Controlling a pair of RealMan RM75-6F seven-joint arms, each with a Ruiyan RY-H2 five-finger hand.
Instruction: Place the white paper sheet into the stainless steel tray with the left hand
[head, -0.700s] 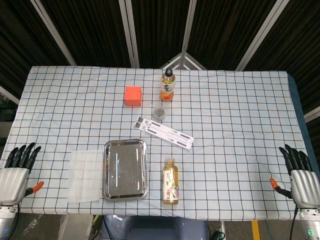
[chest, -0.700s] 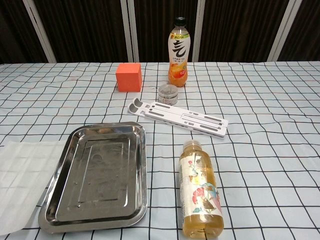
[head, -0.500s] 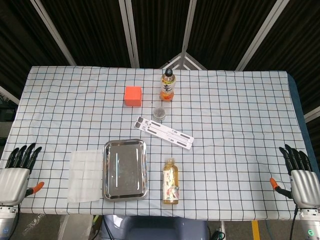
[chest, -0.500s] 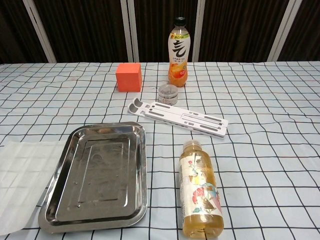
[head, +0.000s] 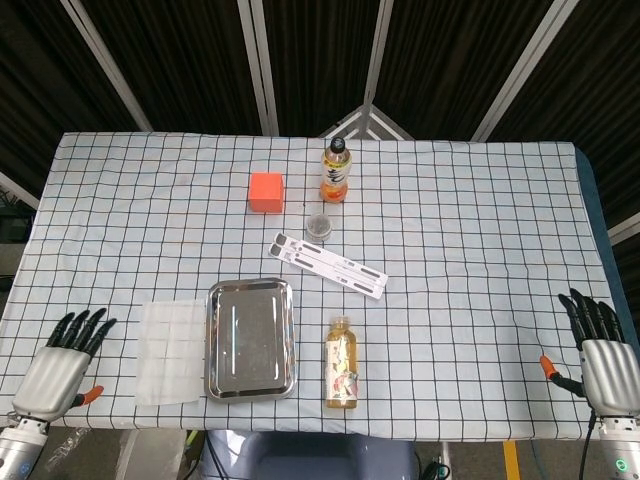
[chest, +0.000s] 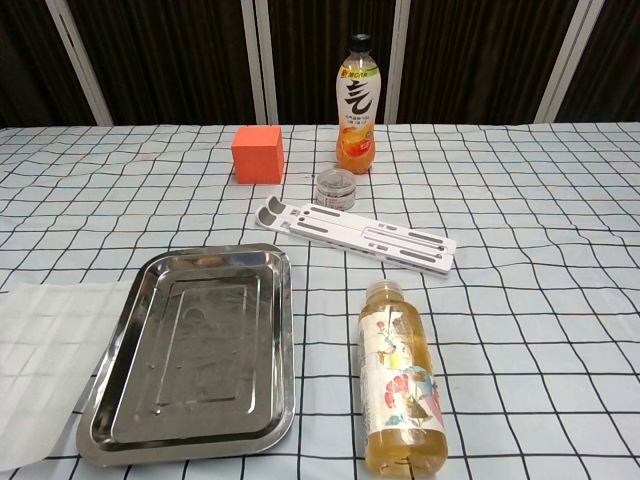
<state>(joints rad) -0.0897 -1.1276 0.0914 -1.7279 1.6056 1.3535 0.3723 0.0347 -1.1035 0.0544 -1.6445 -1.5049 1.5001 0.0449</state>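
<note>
The white paper sheet (head: 170, 351) (chest: 45, 365) lies flat on the checked cloth, just left of the stainless steel tray (head: 251, 338) (chest: 200, 350), which holds nothing. My left hand (head: 62, 368) hovers at the table's near left corner, left of the sheet and apart from it, fingers spread and holding nothing. My right hand (head: 600, 353) hovers over the near right corner, fingers spread, holding nothing. Neither hand shows in the chest view.
A yellow drink bottle (head: 342, 363) lies right of the tray. Behind it lies a white folding stand (head: 328, 265), then a small jar (head: 319, 226), an upright orange-juice bottle (head: 335, 171) and an orange cube (head: 266, 192).
My left hand has moved right and slightly down, closer to the paper sheet. The right hand and all objects have stayed put.
</note>
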